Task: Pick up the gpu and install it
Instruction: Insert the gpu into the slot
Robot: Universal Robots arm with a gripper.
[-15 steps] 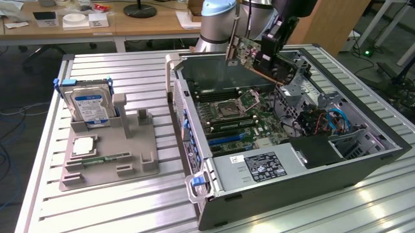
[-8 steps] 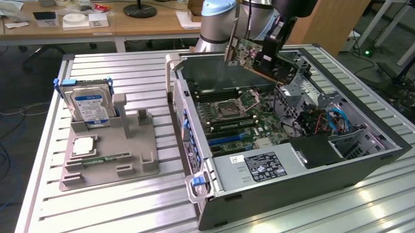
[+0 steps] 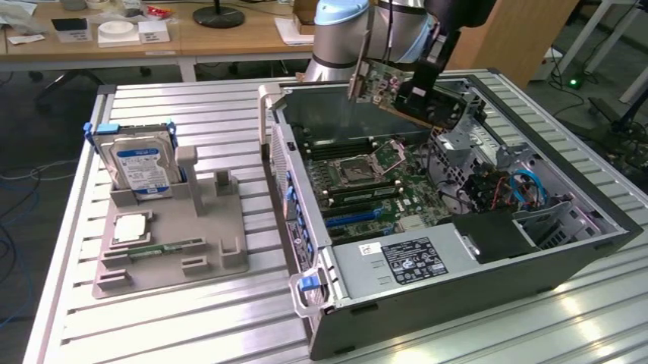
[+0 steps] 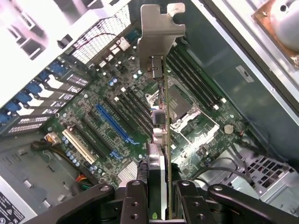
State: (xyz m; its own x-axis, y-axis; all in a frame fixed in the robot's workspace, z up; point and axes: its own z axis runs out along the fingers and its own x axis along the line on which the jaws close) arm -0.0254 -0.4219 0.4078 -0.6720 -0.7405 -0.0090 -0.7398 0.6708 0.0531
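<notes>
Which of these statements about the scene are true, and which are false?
1. The claw grips the gpu above the open computer case. True.
2. The gpu is seated in a motherboard slot. False: it hangs clear above the motherboard.
3. The hard drive stands upright in the grey holder. True.
4. The grey holder sits on the exterior view's right of the computer case. False: it sits on the left.
</notes>
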